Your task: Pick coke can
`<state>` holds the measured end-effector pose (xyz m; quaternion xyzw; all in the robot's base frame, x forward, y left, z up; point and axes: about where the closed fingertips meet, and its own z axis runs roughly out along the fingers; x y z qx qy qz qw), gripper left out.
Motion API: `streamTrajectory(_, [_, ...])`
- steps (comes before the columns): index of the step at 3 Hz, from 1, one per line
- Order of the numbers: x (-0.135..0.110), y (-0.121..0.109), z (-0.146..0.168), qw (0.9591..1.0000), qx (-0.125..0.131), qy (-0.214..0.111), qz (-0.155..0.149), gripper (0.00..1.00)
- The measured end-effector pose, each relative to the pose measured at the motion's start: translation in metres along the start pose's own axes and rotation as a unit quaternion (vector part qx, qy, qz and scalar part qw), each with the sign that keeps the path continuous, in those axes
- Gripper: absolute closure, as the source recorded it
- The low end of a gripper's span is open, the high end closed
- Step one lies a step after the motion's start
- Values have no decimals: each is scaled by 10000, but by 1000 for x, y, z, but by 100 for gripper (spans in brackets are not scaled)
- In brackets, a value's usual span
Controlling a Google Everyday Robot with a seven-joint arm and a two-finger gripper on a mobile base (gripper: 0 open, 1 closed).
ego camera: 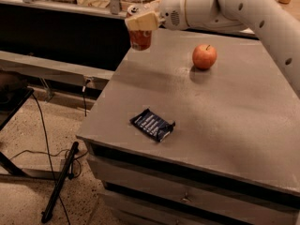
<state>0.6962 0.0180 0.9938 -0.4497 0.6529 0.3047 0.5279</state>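
- At the far left, below the worktop [225, 125] edge, lie the floor [23, 200], loose cables [41, 139] and a black rod [58, 184]. A can released here would likely drop back onto the worktop.
- At the far left corner of the worktop, the coke can [140, 39] hangs in the gripper [141, 24]. It appears clear of the surface and sits just inside the corner.
- The gripper is clamped on the upper part of the can. A pale finger pad [138, 20] crosses the can near its rim, and only the lower body shows beneath it.
- Risk: the hold is high on a smooth wall. A quick swing or a loosened clamp could let the can tilt or slide out downward.
- Risk: whether the can sits square in the jaws cannot be told. An off-centre hold would raise the chance of slip.
- Near the front edge lies a dark snack packet [153, 124], flat and well apart from the can. It is a hazard only if the can is dropped or lowered onto it.
- To the right rests the apple [204, 56], well apart from the gripper. Being round, it would roll if struck.
- The arm [253, 13] enters from the upper right, passing behind and above the apple. A low retreat path could sweep the apple off the worktop.
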Motion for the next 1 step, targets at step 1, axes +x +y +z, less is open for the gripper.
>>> streamTrajectory(1, [-3,0,-1,10000,5,-31,-2,100])
